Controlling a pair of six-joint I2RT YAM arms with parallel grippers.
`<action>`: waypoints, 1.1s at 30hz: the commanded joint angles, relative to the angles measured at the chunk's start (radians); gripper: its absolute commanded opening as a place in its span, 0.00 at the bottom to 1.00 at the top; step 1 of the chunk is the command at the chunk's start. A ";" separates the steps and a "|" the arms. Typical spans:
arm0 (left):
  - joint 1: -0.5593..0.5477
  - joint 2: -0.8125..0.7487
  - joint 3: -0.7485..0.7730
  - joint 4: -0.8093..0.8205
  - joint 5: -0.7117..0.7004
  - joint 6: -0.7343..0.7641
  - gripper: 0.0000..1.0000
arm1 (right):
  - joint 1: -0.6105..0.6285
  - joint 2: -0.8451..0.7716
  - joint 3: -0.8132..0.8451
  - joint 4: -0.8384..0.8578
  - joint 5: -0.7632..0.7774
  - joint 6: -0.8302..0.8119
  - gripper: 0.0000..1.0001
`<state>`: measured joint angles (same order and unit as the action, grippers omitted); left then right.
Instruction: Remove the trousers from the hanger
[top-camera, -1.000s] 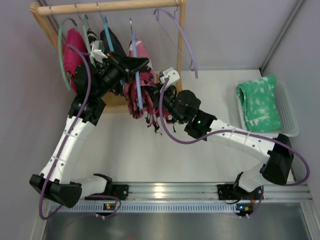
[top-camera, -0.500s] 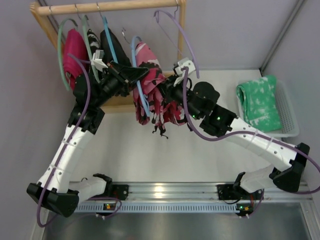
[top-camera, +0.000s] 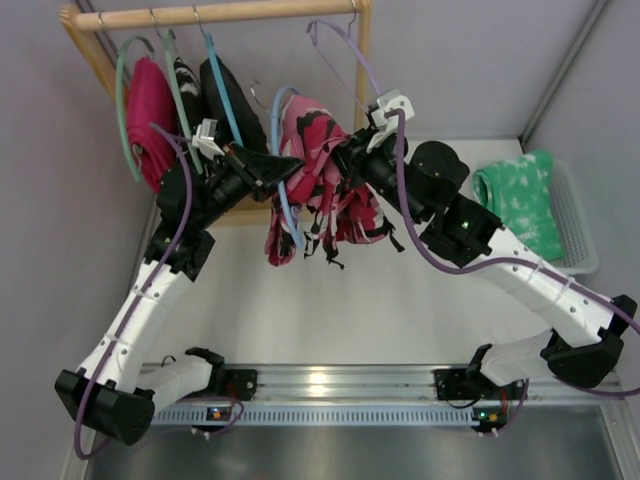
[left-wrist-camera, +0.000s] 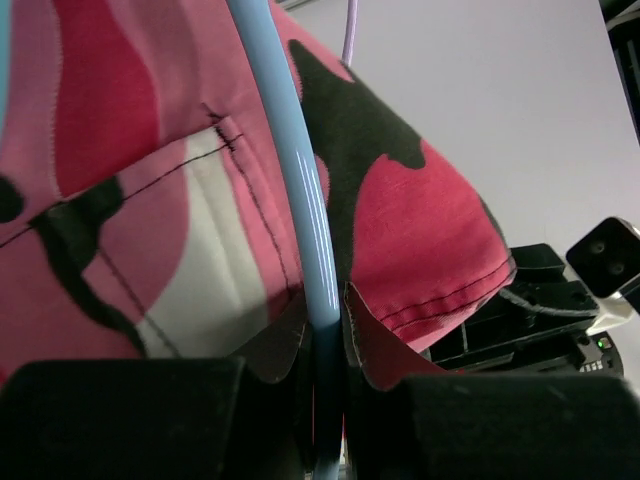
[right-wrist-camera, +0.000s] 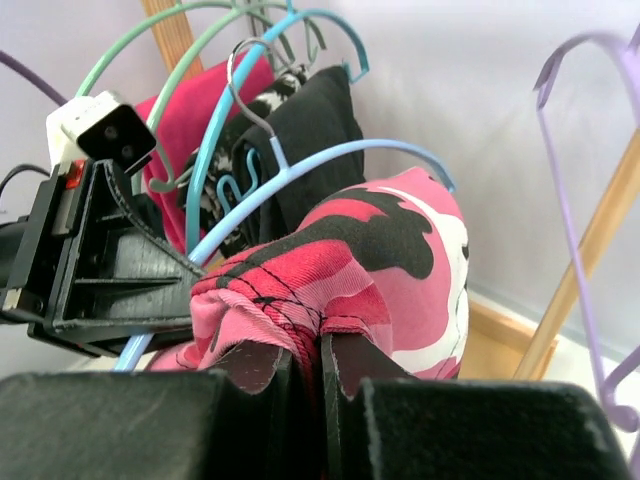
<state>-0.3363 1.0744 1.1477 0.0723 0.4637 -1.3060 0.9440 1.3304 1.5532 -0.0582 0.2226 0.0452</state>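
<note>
The pink-red camouflage trousers (top-camera: 322, 190) hang over the light-blue hanger (top-camera: 283, 170), held in the air in front of the wooden rack. My left gripper (top-camera: 285, 165) is shut on the hanger's lower arm; the blue rod (left-wrist-camera: 305, 230) runs up between its fingers with trousers fabric (left-wrist-camera: 130, 230) on both sides. My right gripper (top-camera: 345, 160) is shut on a bunched fold of the trousers (right-wrist-camera: 330, 270), to the right of the hanger. The hanger's arc (right-wrist-camera: 330, 160) and metal hook (right-wrist-camera: 245, 85) show in the right wrist view, off the rail. Black cords dangle below.
The wooden rack (top-camera: 220, 12) at the back holds teal-green hangers (top-camera: 122, 100), a magenta garment (top-camera: 150, 100), a black garment (top-camera: 225, 95) and an empty lilac hanger (top-camera: 365, 70). A white basket (top-camera: 572, 225) with green cloth (top-camera: 515, 205) stands at the right.
The right gripper moved right and up, and the left gripper moved down, with hanger and trousers. The right gripper pulled the trousers rightward, so the fabric spread further from the hanger's arm.
</note>
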 joint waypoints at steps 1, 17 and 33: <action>0.013 -0.022 -0.046 0.027 -0.025 0.100 0.00 | -0.024 -0.126 0.189 0.322 0.018 -0.036 0.00; 0.013 -0.016 -0.134 -0.054 -0.048 0.152 0.00 | -0.085 -0.117 0.458 0.371 -0.009 -0.140 0.00; 0.013 -0.011 -0.164 -0.063 -0.037 0.188 0.00 | -0.292 -0.247 0.467 0.357 0.024 -0.196 0.00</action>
<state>-0.3271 1.0889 0.9768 -0.0433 0.4229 -1.1507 0.7280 1.1671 2.0480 0.1478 0.2363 -0.1417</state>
